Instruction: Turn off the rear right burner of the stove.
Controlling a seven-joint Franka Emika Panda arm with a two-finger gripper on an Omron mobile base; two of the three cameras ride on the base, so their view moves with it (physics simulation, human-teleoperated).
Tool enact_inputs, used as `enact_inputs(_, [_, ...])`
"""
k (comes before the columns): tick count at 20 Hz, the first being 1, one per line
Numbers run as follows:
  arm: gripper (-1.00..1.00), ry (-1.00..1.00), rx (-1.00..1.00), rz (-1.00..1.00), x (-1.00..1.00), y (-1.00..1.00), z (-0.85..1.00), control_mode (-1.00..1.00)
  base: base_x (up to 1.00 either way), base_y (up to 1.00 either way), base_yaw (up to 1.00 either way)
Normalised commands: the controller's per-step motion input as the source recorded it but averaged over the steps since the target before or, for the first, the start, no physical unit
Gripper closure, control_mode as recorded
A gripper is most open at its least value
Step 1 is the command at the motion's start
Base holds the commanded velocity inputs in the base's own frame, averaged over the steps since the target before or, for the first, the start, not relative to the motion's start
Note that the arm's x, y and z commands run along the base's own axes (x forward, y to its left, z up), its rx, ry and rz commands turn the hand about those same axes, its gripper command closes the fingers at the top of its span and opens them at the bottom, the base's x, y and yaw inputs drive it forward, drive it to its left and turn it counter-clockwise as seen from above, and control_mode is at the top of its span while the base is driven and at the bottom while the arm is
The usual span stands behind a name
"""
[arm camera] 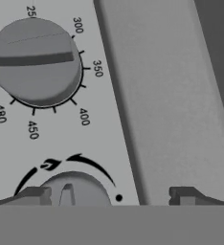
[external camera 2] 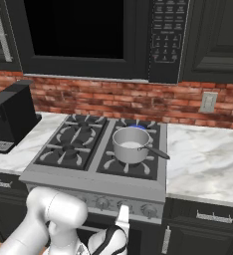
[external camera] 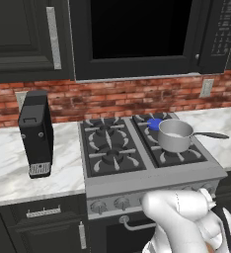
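Note:
The stove (external camera: 152,179) (external camera 2: 88,183) is a steel range with a black grated top. Its rear right burner (external camera: 154,123) (external camera 2: 137,128) shows a small blue flame patch behind a steel pot (external camera: 175,135) (external camera 2: 131,144). My gripper (arm camera: 109,196) is pressed close to the stove's front panel, low at the knob row (external camera 2: 121,213). In the hand view its fingertips (arm camera: 35,194) stand wide apart, open. A round silver knob (arm camera: 73,189) with a flame arc sits between them, nearer the left tip. Above it is a dial (arm camera: 35,60) ringed with temperature numbers.
A black coffee machine (external camera: 36,132) (external camera 2: 11,117) stands on the marble counter left of the stove. The pot's long handle (external camera: 211,134) points right. A bar handle (external camera: 137,226) runs below the knobs. A brick wall and a dark microwave (external camera 2: 88,35) rise behind.

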Motion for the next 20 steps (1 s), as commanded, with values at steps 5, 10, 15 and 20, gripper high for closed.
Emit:
enact_inputs(5, [-1.00,0.00,-0.08,0.00,0.10,0.05,0.04,-1.00,0.00,0.00,0.00])
enact_inputs(10, [-1.00,0.00,-0.06,0.00,0.00,0.00,0.00,-1.00,0.00,0.00,0.00])
enact_inputs(15, [-1.00,0.00,-0.05,0.00,0.18,0.00,0.00,-1.00,0.00,0.00,0.00])
enact_inputs(20, [1.00,0.00,-0.07,0.00,0.41,0.00,-0.01,-1.00,0.00,0.00,0.00])
